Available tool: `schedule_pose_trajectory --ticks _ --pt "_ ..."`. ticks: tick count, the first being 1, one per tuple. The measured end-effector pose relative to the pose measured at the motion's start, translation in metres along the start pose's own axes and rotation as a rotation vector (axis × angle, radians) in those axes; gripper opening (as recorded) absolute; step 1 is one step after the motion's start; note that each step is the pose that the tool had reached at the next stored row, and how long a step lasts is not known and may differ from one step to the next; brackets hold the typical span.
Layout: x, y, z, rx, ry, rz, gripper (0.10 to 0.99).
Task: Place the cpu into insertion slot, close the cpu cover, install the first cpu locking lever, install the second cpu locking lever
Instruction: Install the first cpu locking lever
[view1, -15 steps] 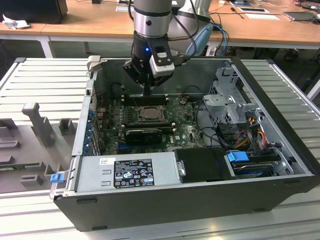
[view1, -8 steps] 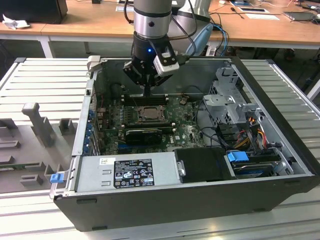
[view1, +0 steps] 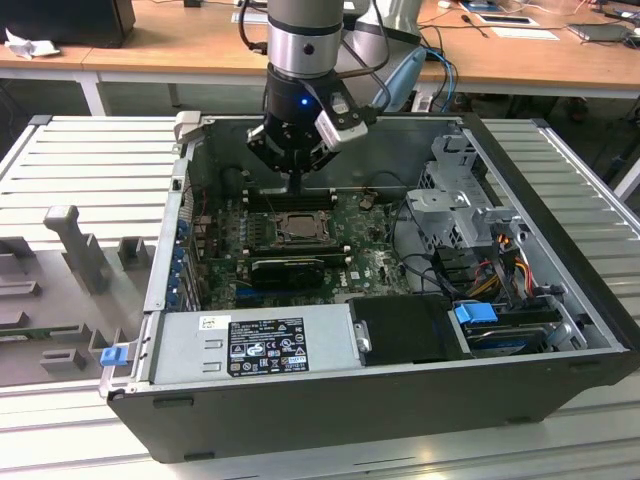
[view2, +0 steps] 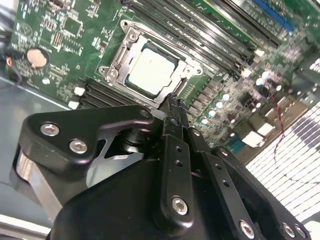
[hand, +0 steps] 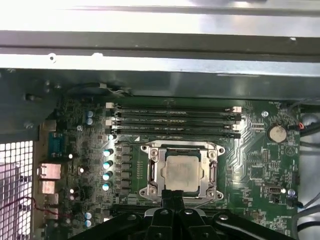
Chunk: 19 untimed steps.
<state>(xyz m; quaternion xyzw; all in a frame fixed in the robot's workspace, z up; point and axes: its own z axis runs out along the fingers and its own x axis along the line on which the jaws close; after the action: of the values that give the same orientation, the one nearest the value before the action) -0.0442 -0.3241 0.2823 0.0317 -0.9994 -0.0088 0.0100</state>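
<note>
The cpu (hand: 181, 172) (view2: 150, 70) lies flat in the insertion slot (view1: 322, 238), silver top up, on the green board. The cpu cover (hand: 180, 149) (view2: 117, 56) lies down around it as a metal frame, and the chip shows through its window. My gripper (view1: 298, 186) hangs a little above the socket, over the cpu. In both wrist views its black fingers (view2: 173, 107) (hand: 172, 201) are pressed together with nothing between them. I cannot tell how the locking levers stand.
The open case (view1: 420, 400) walls in the board. Long memory slots (hand: 175, 120) run beside the socket. A black expansion card (view1: 290, 268), the power supply (view1: 255, 345), a drive cage (view1: 460, 200) and cables (view1: 500, 260) stand around. A grey fixture (view1: 70, 260) lies outside.
</note>
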Motion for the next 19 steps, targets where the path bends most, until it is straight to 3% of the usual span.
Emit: schedule_pose_trajectory --ticks 3,12,17,19 --pt "0.0003 0.0000 0.0001 0.001 -0.0008 -0.047 0.106" --pt "0.0085 0.0001 0.0009 0.002 -0.0133 -0.065 0.106" --pt "0.0091 0.0001 0.0092 0.001 -0.0134 -0.099 0.106" --pt "0.0154 0.0004 0.0108 0.000 -0.0155 -0.099 0.106"
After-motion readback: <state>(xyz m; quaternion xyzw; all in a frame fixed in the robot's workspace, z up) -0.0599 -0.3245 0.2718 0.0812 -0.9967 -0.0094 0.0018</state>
